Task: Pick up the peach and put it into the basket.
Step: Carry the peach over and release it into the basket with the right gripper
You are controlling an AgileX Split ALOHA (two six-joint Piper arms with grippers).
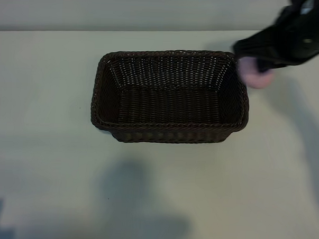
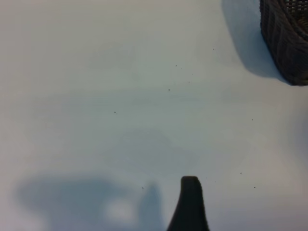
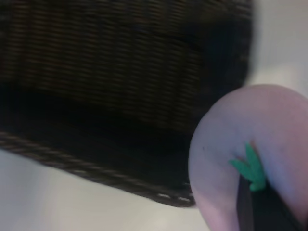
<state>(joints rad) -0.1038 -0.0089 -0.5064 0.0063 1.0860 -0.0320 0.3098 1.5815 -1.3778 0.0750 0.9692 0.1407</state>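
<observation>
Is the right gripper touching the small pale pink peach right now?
Touching. In the right wrist view a dark finger presses against the small pale pink peach beside its green leaf; the right gripper carries it.

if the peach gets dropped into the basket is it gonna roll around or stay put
Probably it rolls a little: the peach looks smooth and rounded, so it may wobble before settling. The basket has tall woven walls, which should keep it inside. Its skin looks slick, so the right gripper, shut on it beside the basket's far right corner, could let it slip.
</observation>
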